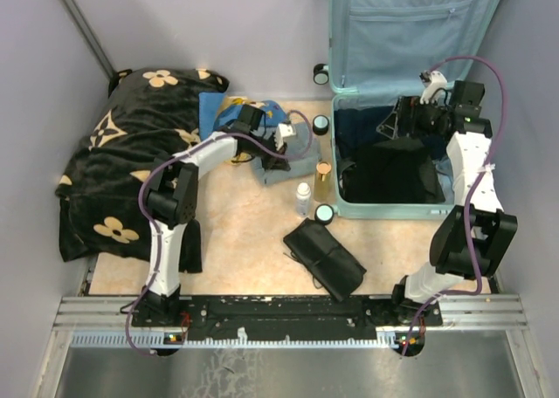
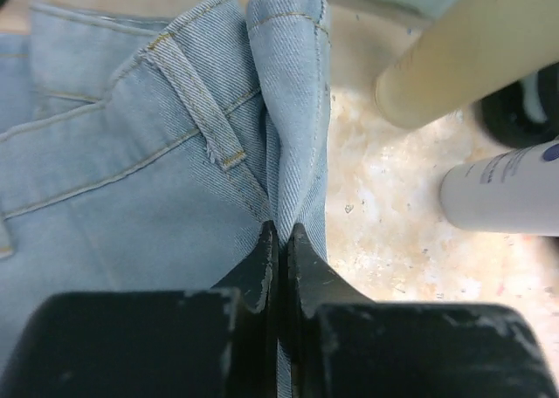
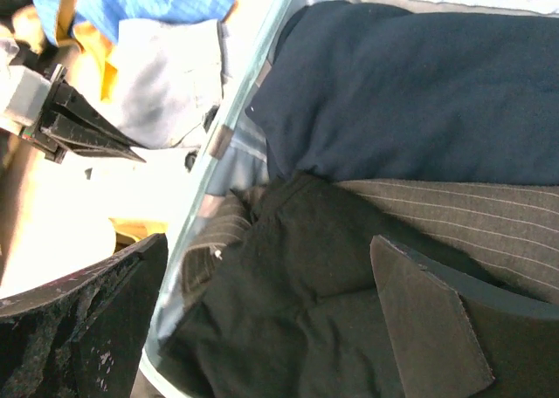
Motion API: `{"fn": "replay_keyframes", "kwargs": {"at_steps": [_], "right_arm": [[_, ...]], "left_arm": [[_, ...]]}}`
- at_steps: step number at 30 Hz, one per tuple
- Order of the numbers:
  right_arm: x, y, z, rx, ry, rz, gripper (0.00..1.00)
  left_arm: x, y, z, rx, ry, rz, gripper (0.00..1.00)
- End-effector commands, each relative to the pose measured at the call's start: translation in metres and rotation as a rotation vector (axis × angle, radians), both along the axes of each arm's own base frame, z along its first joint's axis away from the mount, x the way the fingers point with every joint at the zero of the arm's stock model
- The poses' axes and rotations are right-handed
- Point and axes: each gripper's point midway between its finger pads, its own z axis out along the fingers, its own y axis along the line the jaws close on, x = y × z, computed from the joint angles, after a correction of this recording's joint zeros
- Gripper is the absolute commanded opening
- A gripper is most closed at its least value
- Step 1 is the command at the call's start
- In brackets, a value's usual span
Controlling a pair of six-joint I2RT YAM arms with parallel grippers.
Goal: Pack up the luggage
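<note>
The pale mint-blue luggage (image 1: pixel 349 208) lies open at the right, its lid (image 1: pixel 410 31) standing against the back wall. Dark clothes (image 1: pixel 389 173) fill its lower half: a navy piece (image 3: pixel 419 84), a pinstriped piece (image 3: pixel 489 223) and a black piece (image 3: pixel 297 311). My left gripper (image 1: pixel 278 158) is shut on a fold of light blue jeans (image 2: pixel 131 171) on the floor left of the luggage. My right gripper (image 1: pixel 395 123) hangs open and empty above the clothes in the luggage; its fingers (image 3: pixel 428 319) stand wide apart.
A black blanket with tan flowers (image 1: pixel 131 162) covers the left side. A blue and yellow cloth (image 1: pixel 231 110) lies behind the jeans. A white bottle (image 1: pixel 303 199) and an amber bottle (image 1: pixel 323 178) stand beside the luggage. A black folded pouch (image 1: pixel 325 258) lies near the front.
</note>
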Motion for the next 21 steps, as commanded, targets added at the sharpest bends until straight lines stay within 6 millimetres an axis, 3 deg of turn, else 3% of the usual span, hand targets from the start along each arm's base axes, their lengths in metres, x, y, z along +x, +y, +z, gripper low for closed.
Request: {"fn": "replay_keyframes", "kwargs": {"at_steps": [1, 4, 11, 17, 20, 21], "right_arm": [[0.016, 0.001, 0.032, 0.119, -0.028, -0.117, 0.99], [0.025, 0.0, 0.031, 0.13, 0.02, -0.263, 0.99], [0.033, 0.029, 0.04, 0.222, 0.064, -0.325, 0.99], [0.045, 0.041, 0.033, 0.312, 0.154, -0.365, 0.98], [0.046, 0.042, 0.036, 0.337, 0.18, -0.384, 0.98], [0.052, 0.042, 0.025, 0.341, 0.209, -0.394, 0.98]], "left_arm": [[0.008, -0.005, 0.053, -0.178, 0.208, 0.109, 0.0], [0.018, -0.007, 0.083, -0.273, 0.275, 0.171, 0.0], [0.058, -0.004, 0.148, -0.475, 0.294, 0.293, 0.0], [0.084, -0.027, 0.192, -0.602, 0.263, 0.322, 0.0], [0.085, -0.047, 0.211, -0.651, 0.211, 0.3, 0.0], [0.085, -0.053, 0.216, -0.665, 0.192, 0.295, 0.0]]}}
